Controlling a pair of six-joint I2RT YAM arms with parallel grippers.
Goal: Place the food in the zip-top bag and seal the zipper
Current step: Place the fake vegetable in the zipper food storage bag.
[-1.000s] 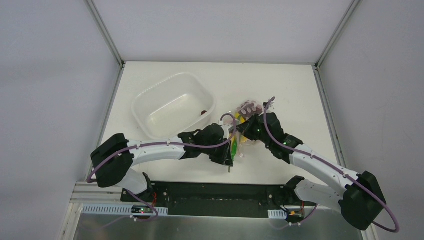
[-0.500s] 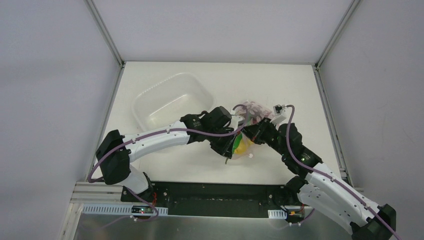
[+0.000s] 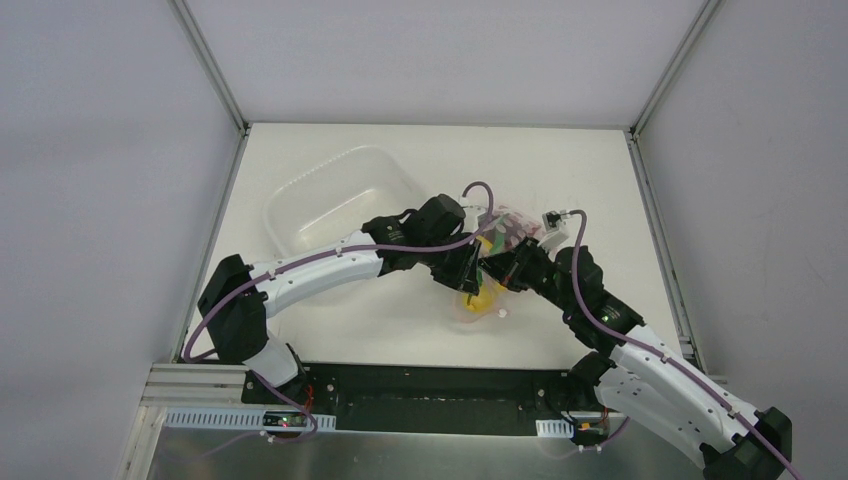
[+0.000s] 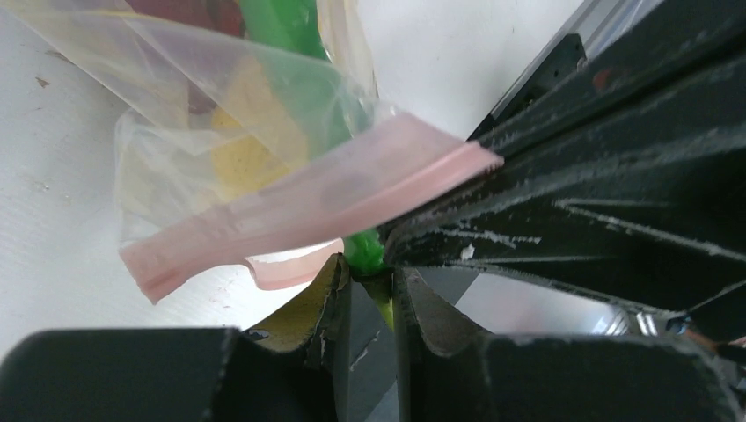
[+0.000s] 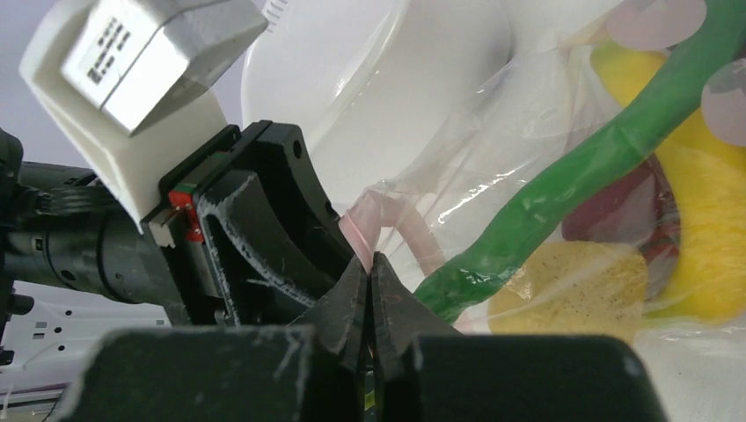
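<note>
Left gripper (image 4: 369, 280) narrow, pinching green chili (image 5: 563, 176) end. Right gripper (image 5: 371, 264) clamped on zipper (image 4: 308, 198) of bag (image 4: 176, 167).

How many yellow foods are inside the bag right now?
2: the round yellow fruit below the green chili, the banana beside it on the right. Others may be hidden.

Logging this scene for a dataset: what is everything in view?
table: one, white, under everything
tub: one, translucent white, rear left
zip-top bag: one, clear, mid-table
zipper: one, pink-red, bag's mouth edge
green chili: one, green, mostly in bag
round yellow fruit: one, speckled yellow, in bag
banana: one, yellow, in bag
dark red food: one, dark red, in bag behind chili
arms: two, white and black, from near edge
left fingers: one pair, black, pinching the chili's end
right fingers: one pair, black, shut on bag's mouth edge
</note>
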